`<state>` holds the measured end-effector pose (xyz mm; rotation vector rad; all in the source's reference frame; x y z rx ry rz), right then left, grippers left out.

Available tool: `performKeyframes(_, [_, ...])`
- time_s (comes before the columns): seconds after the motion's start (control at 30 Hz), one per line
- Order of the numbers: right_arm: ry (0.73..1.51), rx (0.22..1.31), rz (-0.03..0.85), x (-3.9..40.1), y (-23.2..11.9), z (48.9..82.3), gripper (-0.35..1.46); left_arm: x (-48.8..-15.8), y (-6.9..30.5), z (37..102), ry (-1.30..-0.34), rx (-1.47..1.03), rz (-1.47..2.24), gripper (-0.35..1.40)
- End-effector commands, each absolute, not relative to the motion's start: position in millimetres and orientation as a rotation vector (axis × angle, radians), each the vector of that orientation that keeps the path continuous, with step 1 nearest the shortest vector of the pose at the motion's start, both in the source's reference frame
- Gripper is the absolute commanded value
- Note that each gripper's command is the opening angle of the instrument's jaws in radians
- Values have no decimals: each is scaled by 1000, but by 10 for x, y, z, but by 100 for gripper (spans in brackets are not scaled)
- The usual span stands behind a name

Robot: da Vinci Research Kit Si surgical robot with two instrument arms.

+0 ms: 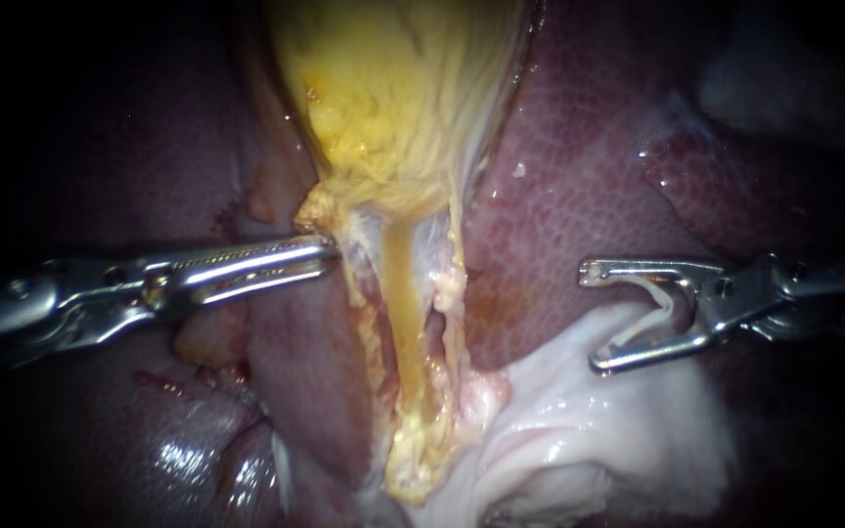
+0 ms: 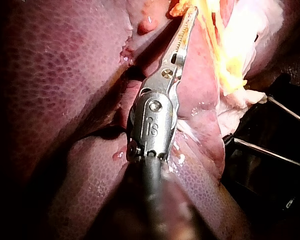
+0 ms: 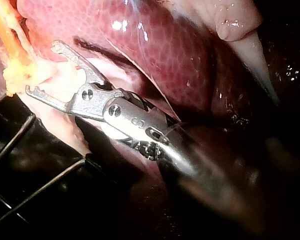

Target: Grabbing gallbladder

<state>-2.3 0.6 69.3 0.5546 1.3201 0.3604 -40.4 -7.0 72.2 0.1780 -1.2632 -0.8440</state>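
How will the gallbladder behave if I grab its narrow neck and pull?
Likely floppy: the gallbladder tapers to a thin, stringy neck. Probably slippery, as its surface glistens wet. Frayed yellow shreds at the neck suggest it may tear under a hard pull.

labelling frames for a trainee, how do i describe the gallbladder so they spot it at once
Start from the dark red mottled liver that fills the endoscope view. At top centre hangs the gallbladder, a yellow fibrous sac tapering downward to a thin stalk. It alone is yellow: its neighbours are red liver and glistening white tissue.
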Motion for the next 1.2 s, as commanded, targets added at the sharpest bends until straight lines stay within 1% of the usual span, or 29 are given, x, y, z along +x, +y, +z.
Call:
performKeyframes(0.03, [1320, 554, 361, -23, 6, 693, 60, -404, -71, 722, -1263, 178, -844, -35])
performKeyframes(0.1, [1320, 554, 361, -23, 6, 693, 60, -402, -71, 721, -1263, 178, -844, -35])
performKeyframes(0.23, [1320, 554, 361, -23, 6, 693, 60, -389, -76, 715, -1264, 187, -845, 2])
performKeyframes(0.3, [1320, 554, 361, -23, 6, 693, 60, -377, -78, 712, -1266, 188, -836, 16])
performKeyframes(0.33, [1320, 554, 361, -23, 6, 693, 60, -369, -80, 711, -1266, 188, -835, 17])
performKeyframes(0.43, [1320, 554, 361, -22, 6, 693, 60, -356, -79, 708, -1261, 179, -837, 32])
performKeyframes(0.53, [1320, 554, 361, -22, 7, 693, 60, -354, -74, 704, -1266, 160, -826, 41])
performKeyframes(0.57, [1320, 554, 361, -22, 7, 693, 60, -354, -72, 703, -1274, 154, -825, 41])
performKeyframes(0.77, [1321, 554, 361, -22, 6, 693, 60, -362, -55, 697, -1301, 108, -794, 56])
performKeyframes(0.93, [1321, 554, 361, -22, 6, 693, 60, -374, -46, 696, -1311, 100, -790, 56])
performKeyframes(1.2, [1321, 554, 361, -22, 6, 693, 60, -402, -36, 699, -1329, 120, -778, 56])
